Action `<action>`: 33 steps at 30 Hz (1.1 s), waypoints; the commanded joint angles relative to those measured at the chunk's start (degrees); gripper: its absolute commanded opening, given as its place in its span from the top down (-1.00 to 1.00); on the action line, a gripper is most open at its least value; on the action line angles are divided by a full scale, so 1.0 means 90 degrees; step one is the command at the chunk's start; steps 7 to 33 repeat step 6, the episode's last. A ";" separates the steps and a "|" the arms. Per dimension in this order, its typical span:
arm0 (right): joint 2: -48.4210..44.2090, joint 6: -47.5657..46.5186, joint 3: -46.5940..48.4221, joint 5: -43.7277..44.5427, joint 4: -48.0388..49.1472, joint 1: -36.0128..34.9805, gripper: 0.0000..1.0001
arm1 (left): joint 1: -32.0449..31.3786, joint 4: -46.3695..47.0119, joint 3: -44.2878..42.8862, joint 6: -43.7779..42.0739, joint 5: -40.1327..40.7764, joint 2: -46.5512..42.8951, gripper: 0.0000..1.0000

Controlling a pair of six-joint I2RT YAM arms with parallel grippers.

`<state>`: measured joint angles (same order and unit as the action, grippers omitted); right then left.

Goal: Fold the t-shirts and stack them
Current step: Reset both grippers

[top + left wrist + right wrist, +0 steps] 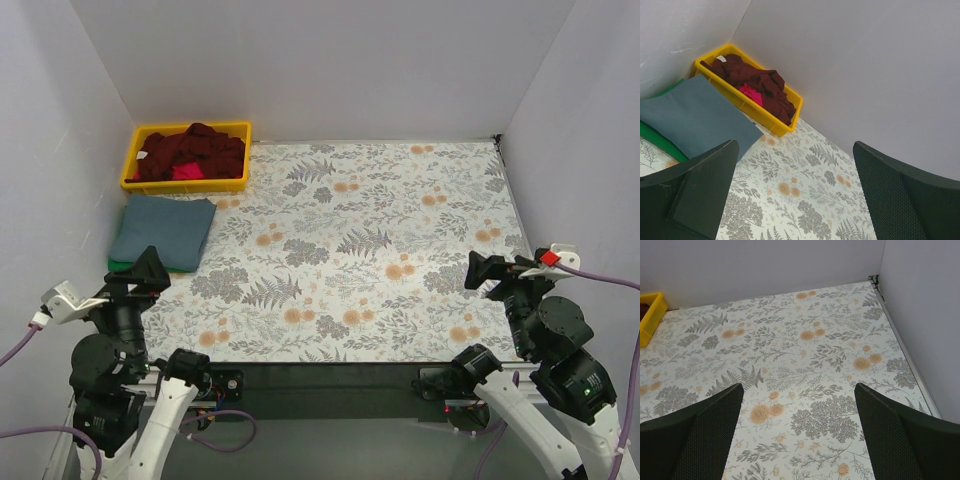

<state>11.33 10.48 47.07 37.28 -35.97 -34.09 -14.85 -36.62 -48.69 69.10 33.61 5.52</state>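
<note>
1. A robotics lab test cell
2. Plain pale walls [330, 60] box the desk [330, 372] in on three sides
3. Two robot arms, the left arm [110, 350] and the right arm [560, 345], are bolted at the desk's near edge, with purple cables [600, 277] trailing from their wrists
4. Staged props: a floral cloth [350, 240] covers the desk, and a yellow plastic bin [236, 127] of crumpled dark red t-shirts [195, 150] stands in the far left corner

Three flat walls enclose the space. Plain matte pale-grey back wall panel [330, 60] at 12 o'clock, matching left wall panel [50, 150] at 9 o'clock, matching right wall panel [590, 130] at 3 o'clock. Between them, a flat rectangular table under a white cloth printed with grey ferns and orange flowers [370, 250]. A black strip [330, 375] runs along the 6 o'clock edge. Light is soft and even, with only faint shadows.
</note>
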 commanded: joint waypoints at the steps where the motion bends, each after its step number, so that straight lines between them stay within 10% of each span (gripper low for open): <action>1: -0.0116 -0.0022 0.0034 -0.0069 0.0305 0.0018 -0.97 | -0.0029 0.0241 0.0097 0.0066 -0.0091 0.0041 -0.96; 33: -0.0078 0.0007 -0.0015 -0.0177 0.0344 0.0008 -0.97 | -0.0020 0.0290 0.0165 0.0135 -0.0228 0.0119 -0.96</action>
